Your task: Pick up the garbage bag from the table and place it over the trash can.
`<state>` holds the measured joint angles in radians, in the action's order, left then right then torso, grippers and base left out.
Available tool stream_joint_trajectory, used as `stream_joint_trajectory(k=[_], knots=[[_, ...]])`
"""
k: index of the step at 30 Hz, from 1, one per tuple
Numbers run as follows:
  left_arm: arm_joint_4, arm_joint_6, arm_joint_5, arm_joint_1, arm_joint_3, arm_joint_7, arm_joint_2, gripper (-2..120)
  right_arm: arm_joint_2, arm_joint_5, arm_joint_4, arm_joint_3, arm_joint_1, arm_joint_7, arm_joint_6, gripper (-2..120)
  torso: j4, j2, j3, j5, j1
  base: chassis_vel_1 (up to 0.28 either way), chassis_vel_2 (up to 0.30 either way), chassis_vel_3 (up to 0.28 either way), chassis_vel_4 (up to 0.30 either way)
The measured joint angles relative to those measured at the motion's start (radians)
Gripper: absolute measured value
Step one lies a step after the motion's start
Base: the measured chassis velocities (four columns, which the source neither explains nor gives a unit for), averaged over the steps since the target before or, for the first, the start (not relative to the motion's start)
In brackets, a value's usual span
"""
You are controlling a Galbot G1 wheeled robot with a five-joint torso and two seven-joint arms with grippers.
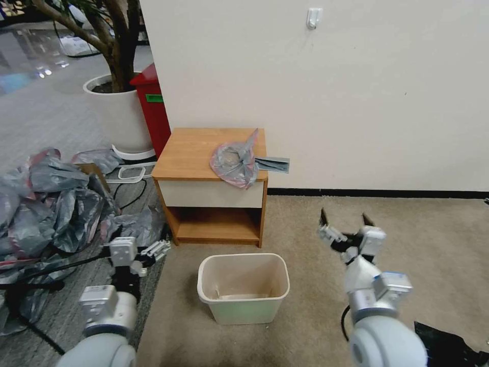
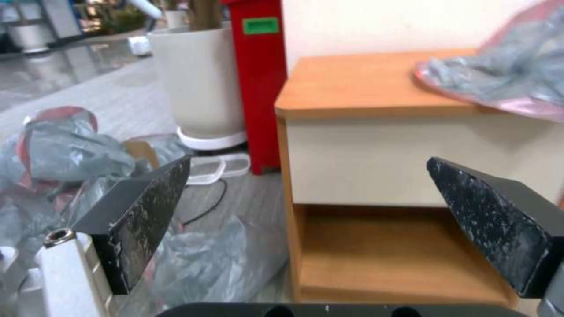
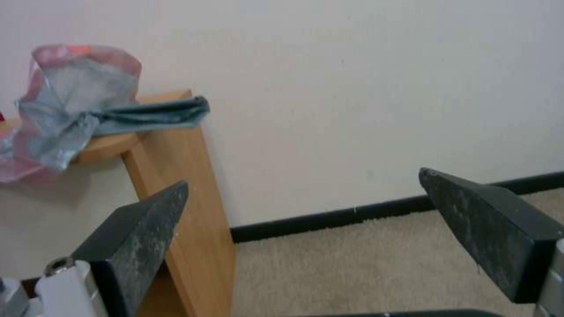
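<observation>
The garbage bag, crumpled grey plastic with a pink-red rim, lies on the right front corner of the table, with a grey tail hanging past the right edge. It also shows in the left wrist view and the right wrist view. The beige trash can stands on the carpet in front of the table. My right gripper hovers open, low and right of the table. My left gripper hangs low at the table's left front, and its wrist view shows it open.
A heap of grey bags and cables lie on the floor at the left. A red bin and a white plant pot stand behind the table's left side. The wall runs behind. Carpet spreads to the right.
</observation>
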<state>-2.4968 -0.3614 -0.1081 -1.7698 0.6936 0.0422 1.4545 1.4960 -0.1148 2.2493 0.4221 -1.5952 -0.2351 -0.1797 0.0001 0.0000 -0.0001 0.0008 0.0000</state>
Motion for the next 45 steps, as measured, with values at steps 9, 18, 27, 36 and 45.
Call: stream_joint_trajectory(k=[9, 18, 27, 36, 45], knots=[[-0.011, -0.012, -0.046, -0.014, 0.013, -0.014, -0.028, 100, -0.02, -0.202, -0.019, -0.012, 0.058, 0.002, 0.019, 100, -0.0002, 0.0, 0.0, -0.001, 0.0, 0.0, 0.0, 0.0, 0.0], [-0.009, -0.006, -0.066, -0.026, 0.014, -0.014, -0.036, 100, -0.015, -0.832, -0.163, -0.06, 0.328, -0.06, 0.028, 100, 0.0, 0.0, 0.0, -0.0008, 0.0, 0.0, 0.0, 0.0, 0.0], [-0.006, 0.001, -0.075, -0.043, 0.025, -0.014, -0.039, 100, 0.03, -1.166, -0.354, -0.095, 0.546, -0.164, 0.031, 100, 0.0, 0.0, 0.0, -0.0008, 0.0, 0.0, 0.0, 0.0, 0.0], [-0.005, 0.004, -0.078, -0.054, 0.022, -0.013, -0.038, 100, 0.085, -1.24, -0.517, -0.096, 0.713, -0.162, 0.055, 100, -0.0002, 0.0, 0.0, -0.0009, 0.0, 0.0, 0.0, 0.0, 0.0], [-0.004, 0.008, -0.078, -0.052, 0.022, -0.013, -0.036, 100, 0.114, -1.23, -0.649, -0.089, 0.815, -0.157, 0.082, 100, -0.0001, 0.0, 0.0, -0.0009, 0.0, 0.0, 0.0, 0.0, 0.0]])
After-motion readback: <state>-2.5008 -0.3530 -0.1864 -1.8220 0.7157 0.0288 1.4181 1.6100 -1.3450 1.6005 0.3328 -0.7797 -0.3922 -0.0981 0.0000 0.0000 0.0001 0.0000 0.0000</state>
